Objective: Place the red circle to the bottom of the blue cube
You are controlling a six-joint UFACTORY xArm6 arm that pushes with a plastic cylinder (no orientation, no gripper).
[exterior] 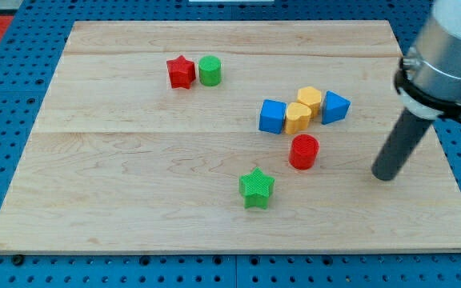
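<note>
The red circle (303, 151) is a short red cylinder on the wooden board, right of centre. The blue cube (272, 116) stands just up and to the left of it, apart by a small gap. My tip (384, 176) rests on the board well to the right of the red circle and slightly lower, not touching any block. The dark rod rises from it toward the view's top right.
Two yellow blocks (302, 110) and a blue block (334, 107) cluster right of the blue cube. A green star (256, 188) lies below and left of the red circle. A red star (181, 72) and green cylinder (210, 71) sit at the upper left.
</note>
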